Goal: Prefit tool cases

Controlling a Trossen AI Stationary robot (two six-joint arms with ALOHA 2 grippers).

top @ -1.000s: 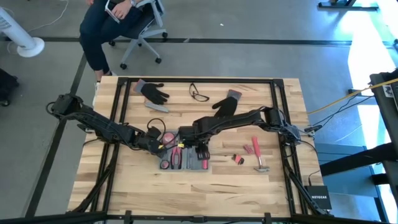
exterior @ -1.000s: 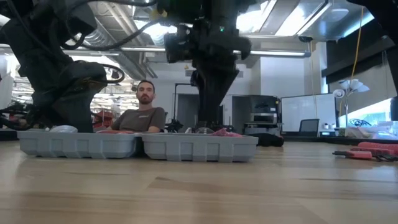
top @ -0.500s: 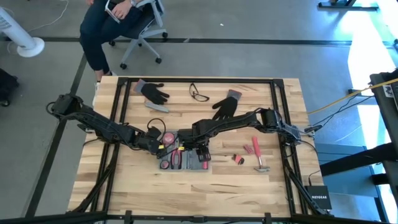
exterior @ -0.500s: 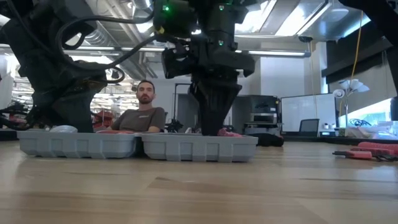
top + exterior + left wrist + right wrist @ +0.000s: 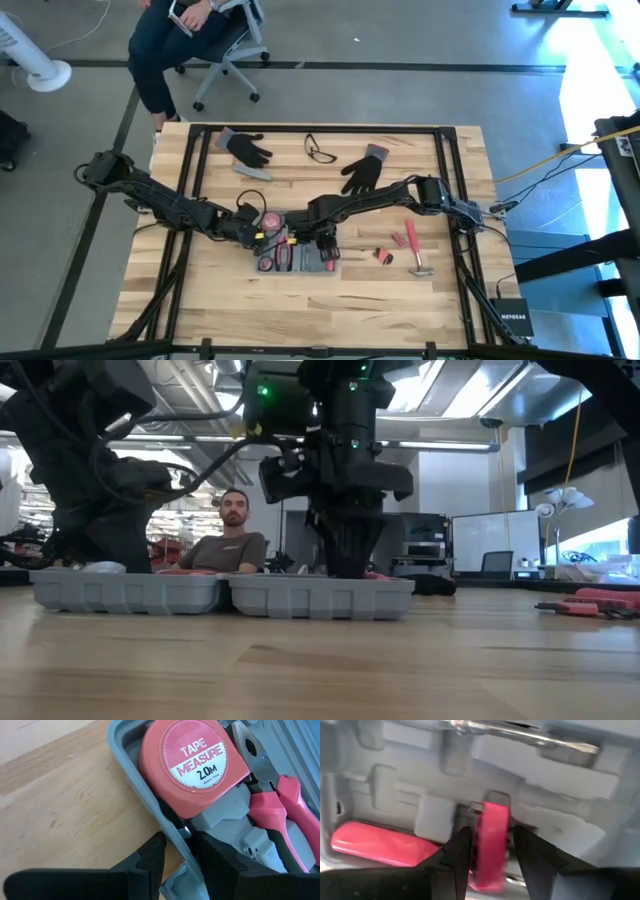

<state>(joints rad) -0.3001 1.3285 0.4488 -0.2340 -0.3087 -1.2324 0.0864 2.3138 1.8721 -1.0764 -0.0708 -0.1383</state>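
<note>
While the wooden table (image 5: 330, 300) fills most of the high view, the open blue-grey tool case (image 5: 296, 258) lies flat just below the frame's centre, its two halves side by side and seen in the low view as two shallow grey trays (image 5: 220, 593) on the tabletop; the left arm reaches in from the middle left and its left gripper (image 5: 175, 851) sits at the case's left half, fingers (image 5: 150, 857) closed on the case's rim wall just beside the red tape measure (image 5: 192, 767), with red-handled pliers (image 5: 280, 805) lying in the recess next to it; the right arm stretches across from the right, and its right gripper (image 5: 485, 845) is lowered into the case's right half, fingers (image 5: 457, 850) slightly apart on either side of a small red tool piece (image 5: 490, 845) that stands in a moulded recess, whether they press it cannot be told; two black gloves (image 5: 247, 147) lie toward the upper table edge with safety glasses (image 5: 320, 152) between them, a red-handled hammer (image 5: 414, 248) lies to the right of the case, and a seated person (image 5: 226, 540) shows beyond the table
</note>
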